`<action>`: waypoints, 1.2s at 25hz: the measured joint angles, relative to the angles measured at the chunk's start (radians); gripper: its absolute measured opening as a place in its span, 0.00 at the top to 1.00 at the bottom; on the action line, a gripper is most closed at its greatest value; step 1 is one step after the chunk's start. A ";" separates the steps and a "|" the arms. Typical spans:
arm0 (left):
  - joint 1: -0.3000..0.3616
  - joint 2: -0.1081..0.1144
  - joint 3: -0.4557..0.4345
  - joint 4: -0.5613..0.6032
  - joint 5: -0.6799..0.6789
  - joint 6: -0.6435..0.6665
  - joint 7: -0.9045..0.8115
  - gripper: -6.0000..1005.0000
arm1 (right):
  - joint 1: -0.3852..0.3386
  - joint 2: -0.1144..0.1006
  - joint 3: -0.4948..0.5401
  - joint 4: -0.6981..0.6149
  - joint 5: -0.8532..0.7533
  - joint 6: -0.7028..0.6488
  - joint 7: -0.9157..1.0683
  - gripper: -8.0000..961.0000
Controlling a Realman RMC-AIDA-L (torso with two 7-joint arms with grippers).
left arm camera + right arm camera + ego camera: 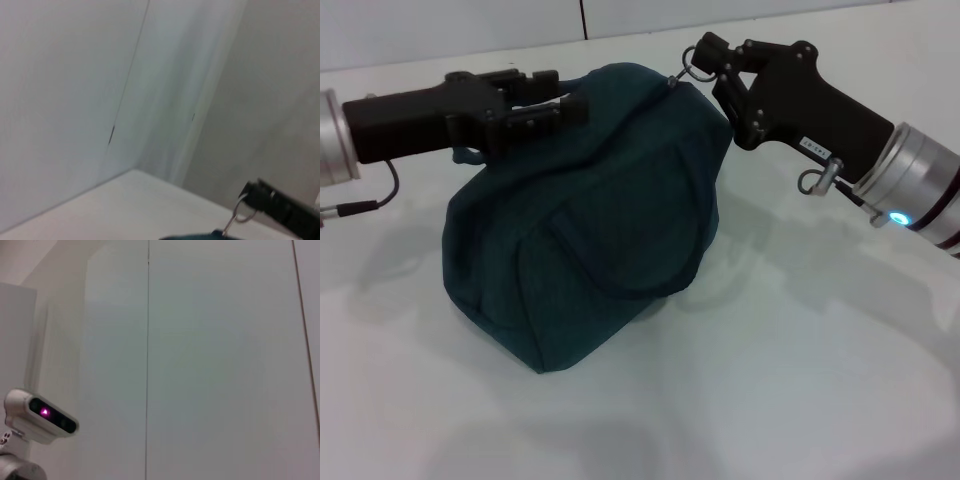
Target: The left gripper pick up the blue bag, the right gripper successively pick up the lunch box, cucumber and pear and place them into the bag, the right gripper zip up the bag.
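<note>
The blue bag (590, 210) stands bulging on the white table, with one handle (650, 285) hanging down its front. My left gripper (563, 97) reaches in from the left and is part open at the bag's top edge. My right gripper (706, 62) comes in from the right and is shut on the metal ring pull (697, 70) of the zipper at the bag's top right end. The left wrist view shows the right gripper (252, 192) on the ring pull (243, 213) and a sliver of the bag (200, 236). The lunch box, cucumber and pear are out of view.
The white table (800, 380) spreads around the bag. A wall with panel seams (582, 18) stands close behind. The right wrist view shows only the wall and a small white camera unit (42, 415) with a pink light.
</note>
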 joint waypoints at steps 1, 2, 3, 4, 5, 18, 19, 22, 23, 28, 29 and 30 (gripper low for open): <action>-0.004 0.000 0.000 0.000 0.010 -0.008 -0.005 0.36 | 0.000 0.000 0.000 0.000 0.001 0.001 0.000 0.98; -0.006 0.000 0.000 0.000 0.015 -0.011 -0.008 0.36 | 0.001 0.000 0.000 0.000 0.002 0.001 0.000 0.98; -0.008 0.000 0.000 0.001 0.019 -0.012 -0.009 0.36 | 0.002 0.000 0.001 0.000 0.002 0.002 0.000 0.98; -0.008 0.000 0.000 0.001 0.021 -0.013 -0.010 0.36 | 0.003 0.000 0.001 -0.001 0.002 0.002 0.000 0.98; -0.009 0.000 0.000 0.001 0.023 -0.015 -0.012 0.38 | 0.005 0.000 0.001 -0.001 0.002 0.003 0.000 0.98; -0.019 -0.001 0.000 0.032 0.074 -0.106 0.003 0.59 | 0.011 0.003 -0.003 0.006 0.002 0.006 0.006 0.98; -0.022 -0.001 0.000 0.036 0.086 -0.110 0.010 0.61 | 0.011 0.003 -0.004 0.006 0.002 0.006 0.006 0.98; -0.023 -0.002 0.000 0.050 0.097 -0.114 0.030 0.68 | 0.008 0.004 -0.006 0.006 0.004 0.006 0.006 0.98; -0.023 -0.002 0.000 0.052 0.099 -0.114 0.036 0.70 | 0.006 0.005 -0.006 0.006 0.005 0.005 0.007 0.98; -0.012 -0.002 0.000 0.052 0.094 -0.113 0.046 0.87 | -0.004 0.005 -0.002 0.007 0.005 0.003 0.008 0.98; -0.010 -0.002 0.000 0.052 0.092 -0.112 0.047 0.87 | -0.008 0.005 0.000 0.007 0.006 0.005 0.008 0.98; -0.008 -0.002 0.000 0.052 0.092 -0.112 0.054 0.88 | -0.012 0.005 0.002 0.008 0.006 0.006 0.008 0.98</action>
